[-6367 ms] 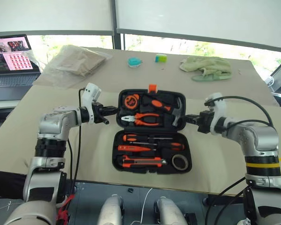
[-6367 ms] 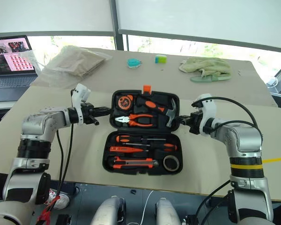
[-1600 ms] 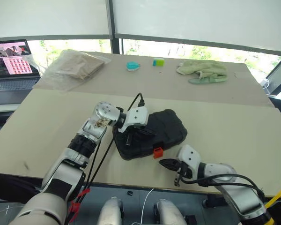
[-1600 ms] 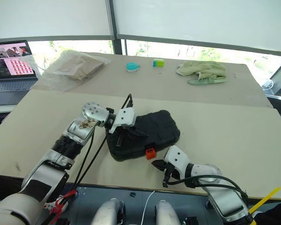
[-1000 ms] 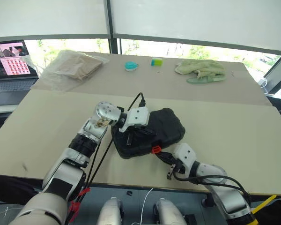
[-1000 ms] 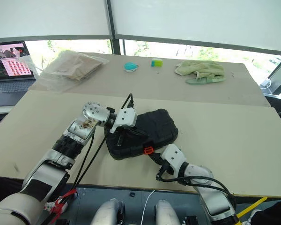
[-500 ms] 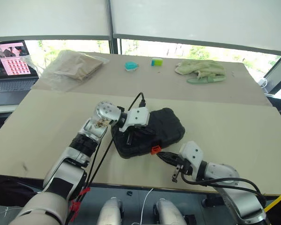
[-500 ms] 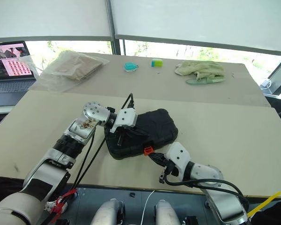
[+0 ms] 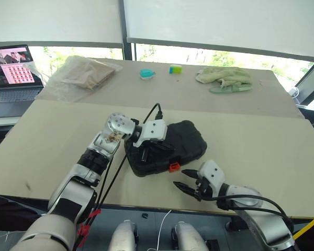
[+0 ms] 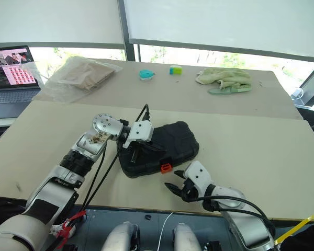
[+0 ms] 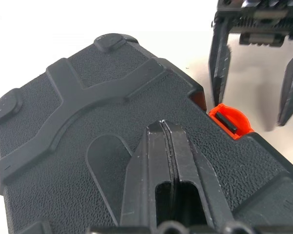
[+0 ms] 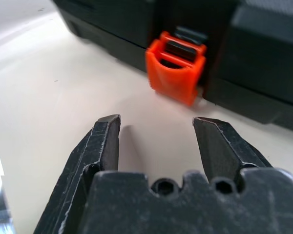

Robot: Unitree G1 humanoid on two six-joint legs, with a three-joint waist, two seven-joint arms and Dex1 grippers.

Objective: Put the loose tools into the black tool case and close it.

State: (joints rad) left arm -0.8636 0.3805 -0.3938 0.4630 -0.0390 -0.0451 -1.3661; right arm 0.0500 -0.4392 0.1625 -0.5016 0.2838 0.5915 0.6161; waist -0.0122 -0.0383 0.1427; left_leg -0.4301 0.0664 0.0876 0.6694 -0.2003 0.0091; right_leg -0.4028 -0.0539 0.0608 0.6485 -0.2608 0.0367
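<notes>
The black tool case (image 9: 184,139) lies closed on the tan table, ribbed shell up, its orange latch (image 9: 174,167) on the near edge. My left gripper (image 9: 148,152) is shut, and its fingertips (image 11: 162,126) rest on the lid just behind the latch (image 11: 229,119). My right gripper (image 9: 180,178) is open on the near side of the case. It points at the latch (image 12: 177,65) from a short gap away, with nothing between its fingers (image 12: 107,136). The loose tools are out of view.
The table's near edge runs just under the right gripper. At the far side are a laptop (image 9: 10,65), a clear bag of brown material (image 9: 82,73), a teal object (image 9: 147,73), a small green-blue block (image 9: 175,68) and a green cloth (image 9: 225,79).
The right gripper has gone from shut at the latch to open, has rolled at the wrist, and now stands slightly off the latch. The left gripper has stayed on the lid.
</notes>
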